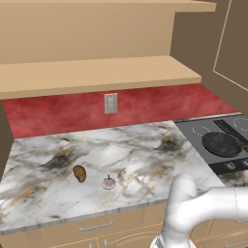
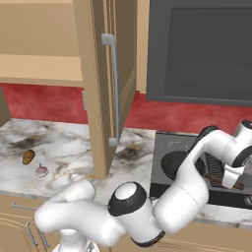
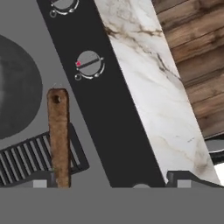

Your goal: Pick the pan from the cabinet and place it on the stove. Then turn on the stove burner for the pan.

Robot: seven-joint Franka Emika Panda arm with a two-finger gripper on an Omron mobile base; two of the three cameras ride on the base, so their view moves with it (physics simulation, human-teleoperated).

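Hand view shows our gripper [image 3: 113, 183] wide open, empty, over the stove [image 3: 39, 109]; we should centre on the knob [image 3: 89, 64] beside the pan [image 3: 17, 87].

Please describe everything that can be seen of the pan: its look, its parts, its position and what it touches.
The pan is round, shallow and dark grey-black, with a matte look. It sits flat on the stove, on the dark glass cooktop. Its straight brown handle, which looks like wood and has a small hole near its end, points toward the front edge with the knobs. In the hand view the handle lies over a ribbed grate. The open gripper hangs above it; nothing grips the pan.
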